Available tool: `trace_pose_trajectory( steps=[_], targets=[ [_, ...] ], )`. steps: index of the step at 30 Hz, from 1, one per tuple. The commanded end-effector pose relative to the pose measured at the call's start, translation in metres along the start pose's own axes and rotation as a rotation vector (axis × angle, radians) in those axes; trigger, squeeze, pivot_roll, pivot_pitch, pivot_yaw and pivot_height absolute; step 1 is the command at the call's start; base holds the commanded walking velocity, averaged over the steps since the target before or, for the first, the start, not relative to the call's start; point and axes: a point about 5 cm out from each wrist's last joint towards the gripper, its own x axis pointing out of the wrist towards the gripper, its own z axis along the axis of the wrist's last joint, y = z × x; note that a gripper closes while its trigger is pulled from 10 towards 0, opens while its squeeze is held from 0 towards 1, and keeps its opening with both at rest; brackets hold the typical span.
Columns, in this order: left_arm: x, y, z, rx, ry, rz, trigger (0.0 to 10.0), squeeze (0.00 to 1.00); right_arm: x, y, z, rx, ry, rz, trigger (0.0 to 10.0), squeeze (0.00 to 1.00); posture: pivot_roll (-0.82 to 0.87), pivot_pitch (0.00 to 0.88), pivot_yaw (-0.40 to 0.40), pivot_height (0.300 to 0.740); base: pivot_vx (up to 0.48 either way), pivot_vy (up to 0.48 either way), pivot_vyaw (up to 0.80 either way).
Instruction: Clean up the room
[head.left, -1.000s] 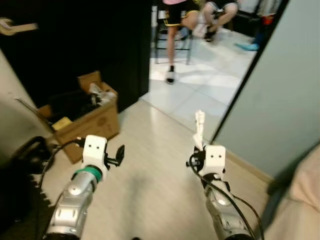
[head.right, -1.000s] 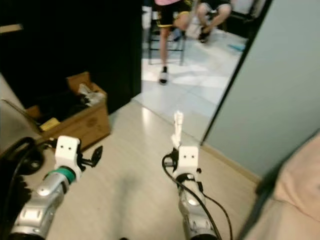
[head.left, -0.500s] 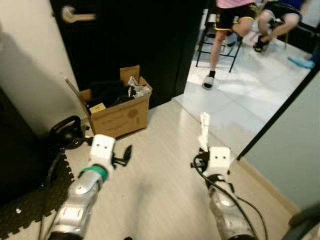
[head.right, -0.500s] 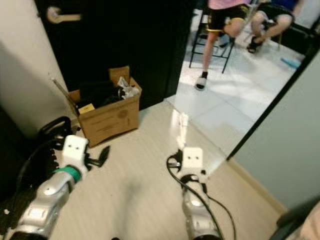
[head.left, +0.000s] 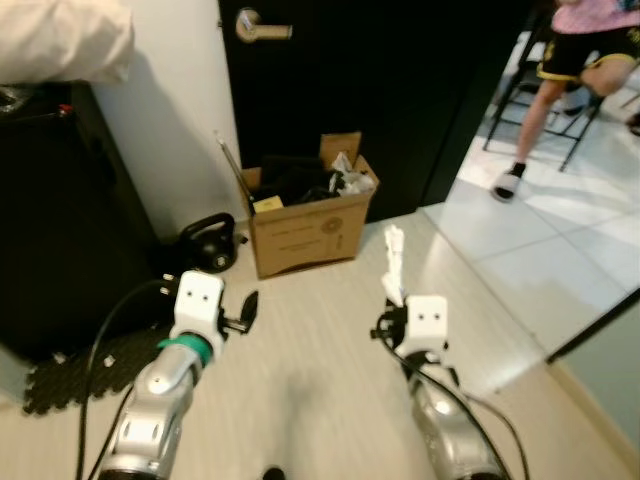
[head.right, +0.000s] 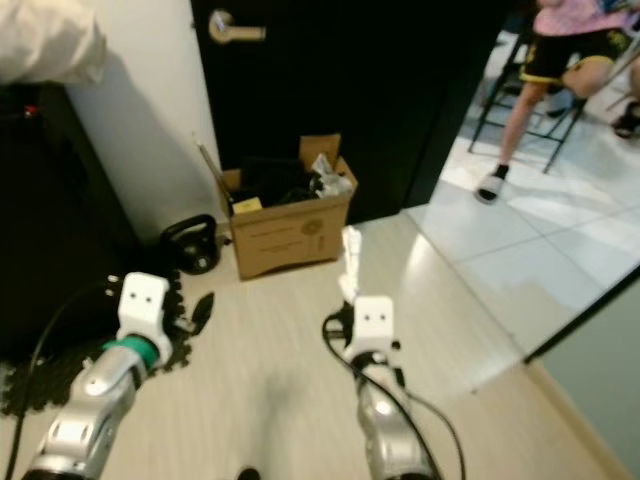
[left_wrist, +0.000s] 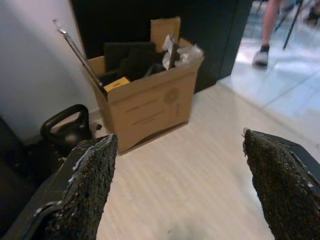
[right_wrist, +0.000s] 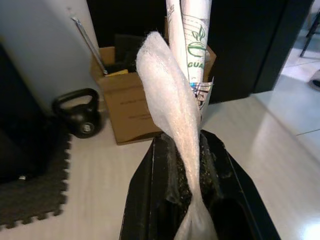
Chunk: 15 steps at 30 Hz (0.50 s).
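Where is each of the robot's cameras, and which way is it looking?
Left eye view: on the head, looking down at both arms and the cardboard box by the black door.
Right eye view: beside it, same scene.
Left wrist view: along the left gripper, open, toward the box.
Right wrist view: along the right gripper, shut on a white wrapper.
Shared: box and kettlebell.

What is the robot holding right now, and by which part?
The right gripper pinches a white wrapper by its lower end; the left gripper is open, holding nothing.
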Motion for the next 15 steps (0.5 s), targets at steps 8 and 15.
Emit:
trace_pose_trajectory(
  steps=[8,15],
  targets=[
    [-0.005,0.0063,-0.0069,-0.002,0.024,0.024,10.0,0.0,-0.0008,0.0045,-0.0013,0.007,0.007,0.014,10.0,0.0,0.1,0.015,0.009,0.74,0.0,0.0,0.8],
    [-0.0048,0.0068,-0.0069,-0.007,0.023,0.032,10.0,0.0,-0.001,0.0035,-0.0017,0.027,0.004,0.0,10.0,0.0,0.1,0.014,0.01,0.74,0.0,0.0,0.57]
  ],
)
